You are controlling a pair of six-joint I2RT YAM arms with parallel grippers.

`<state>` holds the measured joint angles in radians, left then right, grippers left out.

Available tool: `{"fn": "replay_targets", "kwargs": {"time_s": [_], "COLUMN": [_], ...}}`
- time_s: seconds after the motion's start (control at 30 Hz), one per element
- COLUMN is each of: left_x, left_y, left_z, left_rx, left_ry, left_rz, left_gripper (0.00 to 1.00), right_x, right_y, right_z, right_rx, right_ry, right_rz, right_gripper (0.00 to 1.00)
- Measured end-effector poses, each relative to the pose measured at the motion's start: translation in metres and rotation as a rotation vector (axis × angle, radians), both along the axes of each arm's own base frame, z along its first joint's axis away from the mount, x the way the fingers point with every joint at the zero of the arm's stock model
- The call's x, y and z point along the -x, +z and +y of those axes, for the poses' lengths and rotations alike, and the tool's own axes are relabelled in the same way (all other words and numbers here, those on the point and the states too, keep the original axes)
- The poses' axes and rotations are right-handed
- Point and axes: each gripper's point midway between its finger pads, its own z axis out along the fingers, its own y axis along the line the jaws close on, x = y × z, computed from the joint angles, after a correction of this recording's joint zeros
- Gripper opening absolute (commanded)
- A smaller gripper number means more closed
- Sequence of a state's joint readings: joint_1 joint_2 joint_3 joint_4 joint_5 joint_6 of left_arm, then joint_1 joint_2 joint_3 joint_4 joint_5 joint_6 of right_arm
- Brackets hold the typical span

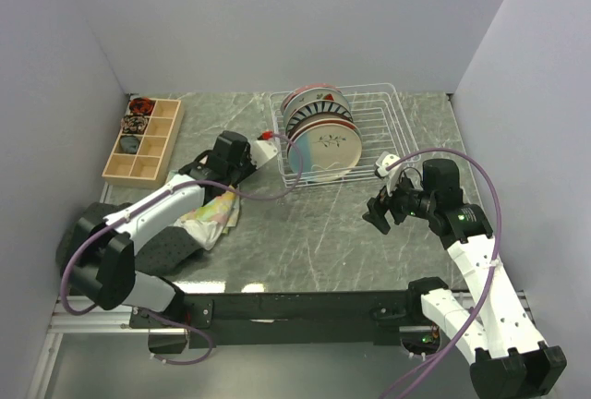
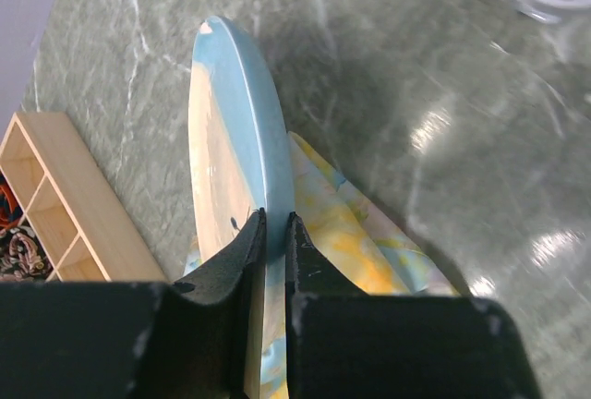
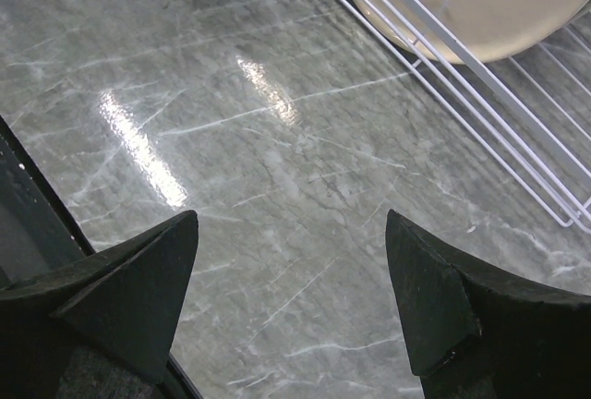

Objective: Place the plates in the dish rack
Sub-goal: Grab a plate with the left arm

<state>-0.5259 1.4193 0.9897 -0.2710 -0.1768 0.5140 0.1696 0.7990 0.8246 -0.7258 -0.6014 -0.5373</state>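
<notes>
While the left gripper [image 2: 275, 219] is clamped on the rim of a pale blue plate [image 2: 231, 113], held edge-on over the floral cloth [image 2: 346, 233] and near the wooden box [image 2: 65, 214], the right gripper [image 3: 291, 223] hangs with jaws spread wide and empty above the marbled table [image 3: 212, 140], near the front right corner of the dish rack [image 1: 395, 126]. Several plates [image 1: 323, 145] stand upright in the rack's left part.
</notes>
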Motion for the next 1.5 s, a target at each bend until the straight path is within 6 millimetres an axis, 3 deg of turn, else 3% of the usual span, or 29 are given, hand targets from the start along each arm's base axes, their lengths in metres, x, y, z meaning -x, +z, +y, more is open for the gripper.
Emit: {"fn": "replay_targets", "kwargs": {"time_s": [0.23,0.47,0.57,1.17,1.33,1.5], "left_x": [0.025,0.045,0.061,0.168,0.183,0.189], "left_y": [-0.004,0.018,0.018,-0.029,-0.048,-0.074], "left_z": [-0.004,-0.002,-0.008,-0.068,-0.076,-0.089], "left_rx": [-0.051,-0.014,-0.006,-0.090,-0.105,-0.137], "left_ry": [-0.055,-0.102,-0.151,-0.453,-0.482,-0.490], "left_rz": [0.004,-0.041,-0.043,0.075,0.119,0.174], "left_gripper": [0.01,0.01,0.01,0.01,0.04,0.04], "right_x": [0.001,0.001,0.001,0.000,0.000,0.002], "right_y": [0.001,0.001,0.001,-0.001,-0.008,-0.027], "right_z": [0.001,0.001,0.001,0.001,0.003,0.006], "right_rx": [-0.004,-0.005,-0.005,-0.003,0.001,0.013], "right_ry": [0.009,0.009,0.009,0.010,0.020,0.057], "right_rz": [-0.002,-0.002,-0.002,0.006,0.038,0.128], "right_gripper": [0.88,0.88,0.88,0.88,0.88,0.88]}}
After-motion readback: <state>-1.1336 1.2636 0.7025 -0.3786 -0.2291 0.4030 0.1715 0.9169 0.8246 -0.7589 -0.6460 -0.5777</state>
